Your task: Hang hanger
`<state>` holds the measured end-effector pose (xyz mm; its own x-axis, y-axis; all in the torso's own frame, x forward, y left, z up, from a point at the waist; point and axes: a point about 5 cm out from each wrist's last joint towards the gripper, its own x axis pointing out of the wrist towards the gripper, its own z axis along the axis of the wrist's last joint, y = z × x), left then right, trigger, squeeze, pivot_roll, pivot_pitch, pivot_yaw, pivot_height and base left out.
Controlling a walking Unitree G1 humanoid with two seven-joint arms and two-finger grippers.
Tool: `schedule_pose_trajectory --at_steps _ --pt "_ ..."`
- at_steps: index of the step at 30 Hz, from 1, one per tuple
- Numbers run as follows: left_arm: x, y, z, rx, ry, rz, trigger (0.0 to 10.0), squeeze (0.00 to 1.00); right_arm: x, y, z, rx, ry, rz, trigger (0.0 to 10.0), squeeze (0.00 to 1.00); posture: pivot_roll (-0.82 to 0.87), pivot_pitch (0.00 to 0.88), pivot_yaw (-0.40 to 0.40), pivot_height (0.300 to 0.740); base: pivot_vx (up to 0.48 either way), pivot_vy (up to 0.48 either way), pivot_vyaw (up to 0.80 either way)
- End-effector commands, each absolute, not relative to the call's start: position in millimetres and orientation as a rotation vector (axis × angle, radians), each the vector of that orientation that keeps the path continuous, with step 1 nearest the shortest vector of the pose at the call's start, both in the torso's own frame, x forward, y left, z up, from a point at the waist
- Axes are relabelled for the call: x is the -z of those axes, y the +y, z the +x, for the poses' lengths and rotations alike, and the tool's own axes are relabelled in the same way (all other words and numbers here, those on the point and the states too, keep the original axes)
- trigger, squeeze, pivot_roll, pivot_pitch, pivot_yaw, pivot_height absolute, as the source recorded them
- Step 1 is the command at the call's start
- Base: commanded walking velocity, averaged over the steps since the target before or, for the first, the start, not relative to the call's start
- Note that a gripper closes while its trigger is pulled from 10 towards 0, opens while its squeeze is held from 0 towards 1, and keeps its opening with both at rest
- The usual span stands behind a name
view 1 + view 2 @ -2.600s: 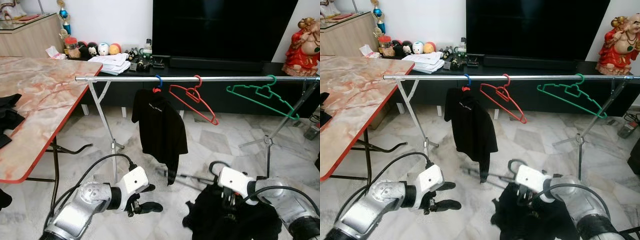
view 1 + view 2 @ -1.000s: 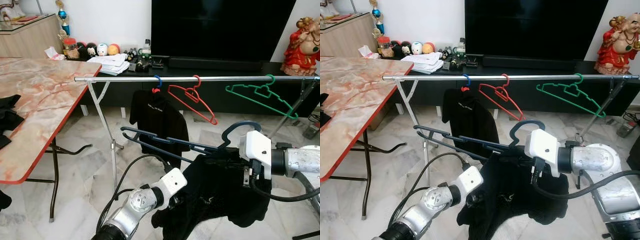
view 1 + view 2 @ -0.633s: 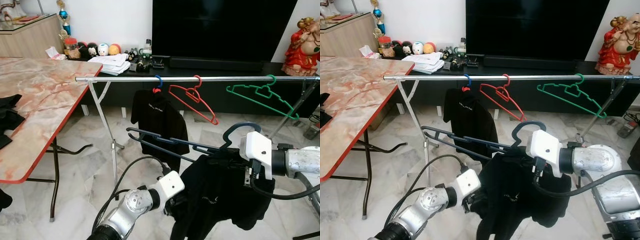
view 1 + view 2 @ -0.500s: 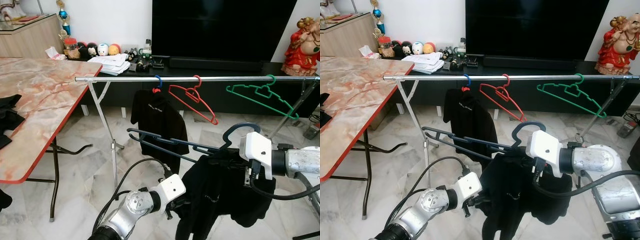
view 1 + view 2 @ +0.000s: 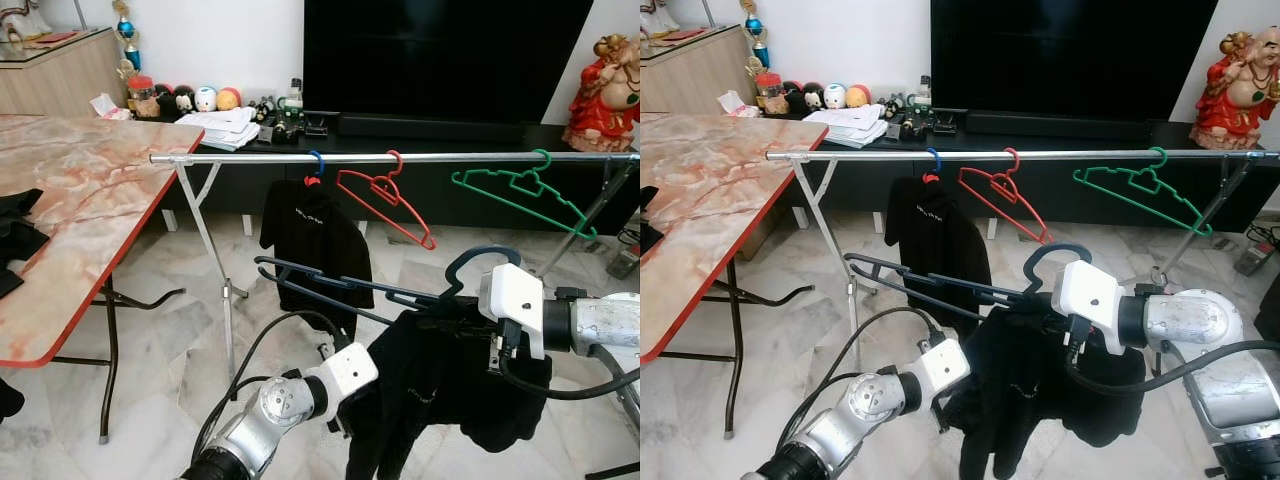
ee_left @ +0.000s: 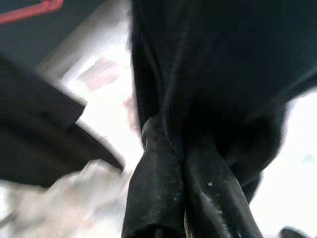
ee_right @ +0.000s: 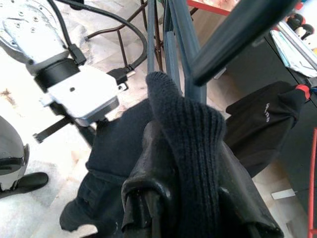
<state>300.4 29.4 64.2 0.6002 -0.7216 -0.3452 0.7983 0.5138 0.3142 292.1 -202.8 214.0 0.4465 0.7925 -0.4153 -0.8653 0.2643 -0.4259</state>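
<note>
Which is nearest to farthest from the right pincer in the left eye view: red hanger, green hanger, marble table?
From the right pincer, shut on the dark blue hanger:
1. Red hanger, on the rail up and to its left.
2. Green hanger, on the rail above it; close to the red one, hard to call.
3. Marble table, far on the robot's left.

Your metal rail carries a black shirt on a blue hook, a red hanger, then a green hanger. Marble table beside it holds dark cloth.
</note>
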Motion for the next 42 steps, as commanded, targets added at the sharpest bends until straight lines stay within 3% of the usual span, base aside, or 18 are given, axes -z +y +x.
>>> schedule_pose_trajectory --at_steps 1,8,12,16,31,36,42 --pt "-61 38 307 0.859 0.218 0.521 0.0 0.00 -219 -199 291 -1.133 0.100 -0.670 0.0 0.00 -0.05 0.000 -0.015 0.740 0.000 0.000 0.00" --pt "-63 49 313 0.778 0.245 0.460 0.0 0.00 -207 -202 295 -1.121 0.153 -0.715 0.0 0.00 -0.04 0.000 -0.018 0.740 0.000 0.000 0.00" --pt "-64 63 318 0.687 0.280 0.438 0.0 0.00 -188 -218 297 -1.086 0.267 -0.806 0.0 0.00 -0.03 0.000 -0.020 0.740 0.000 0.000 0.00" --pt "-61 73 320 0.654 0.303 0.443 0.0 0.00 -179 -233 297 -1.056 0.329 -0.784 0.0 0.00 -0.02 0.000 -0.023 0.740 0.000 0.000 0.00" --pt "-56 69 313 0.669 0.335 0.436 0.0 0.00 -152 -288 280 -1.014 0.558 -0.729 0.0 0.00 -0.03 0.000 -0.020 0.740 0.000 0.000 0.00" --pt "-58 69 314 0.660 0.326 0.425 0.0 0.00 -146 -308 294 -0.748 0.559 -0.798 0.0 0.00 -0.03 0.000 -0.018 0.740 0.000 0.000 0.00" --pt "-64 65 315 0.667 0.285 0.369 0.0 0.00 -143 -293 300 -0.717 0.456 -0.631 0.0 0.00 -0.03 0.000 -0.018 0.740 0.000 0.000 0.00"
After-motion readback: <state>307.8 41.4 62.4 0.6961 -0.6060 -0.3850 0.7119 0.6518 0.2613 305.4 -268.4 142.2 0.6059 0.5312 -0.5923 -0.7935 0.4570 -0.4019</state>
